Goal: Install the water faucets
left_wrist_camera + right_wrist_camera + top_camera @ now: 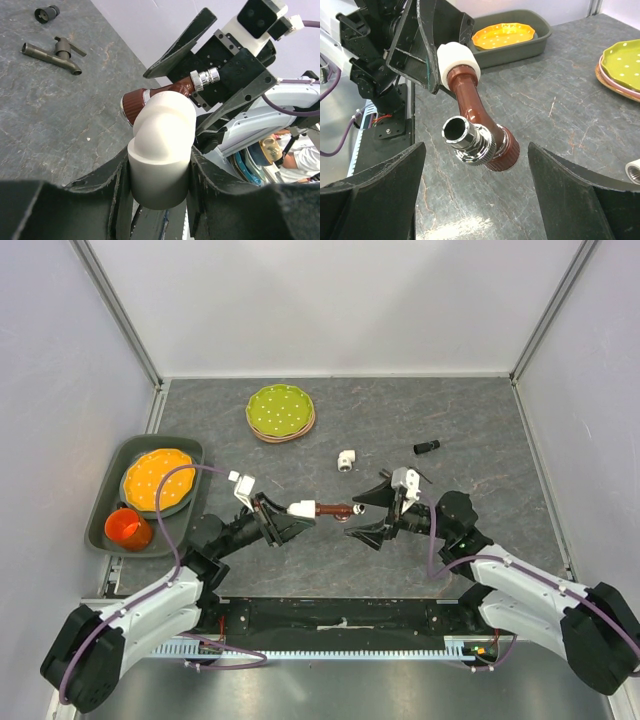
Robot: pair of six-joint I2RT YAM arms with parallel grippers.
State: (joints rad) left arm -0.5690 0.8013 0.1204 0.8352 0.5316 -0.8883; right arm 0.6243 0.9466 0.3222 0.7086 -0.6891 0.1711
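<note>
Hidden or cut off: from above, the dark grey faucet [47,51] is almost wholly masked by the right claw [476,147]. Only the left wrist view shows it clearly. The second white elbow [347,459] is clipped by the edge of the right wrist view. How deep the reddish-brown faucet [470,97] sits in its fitting cannot be told.

Surface and room: a dark grey, stone-patterned table [480,420] is closed in by plain white walls [330,300] with metal corner posts.

Left claw [160,175]: clamped on the white elbow fitting [162,145], one finger on each side of its lower leg.

Right claw: fingers spread wide, one on each side of the reddish-brown faucet's free end, touching neither side.

Reddish-brown faucet: held in the air between the two claws. Its long axis runs level from one claw to the other. One end is in the white elbow fitting, and the chrome mouth [465,137] and ribbed brown cap sit at the right claw.

Dark grey faucet: lies flat on the table just beyond the right claw, handle upward, with the black cylinder [46,12] a little further out.

Beyond the left claw: a tray [110,530] on its outer side holds an orange plate [157,480] and an orange cup [127,528]. Green plates [280,412] are stacked ahead.
</note>
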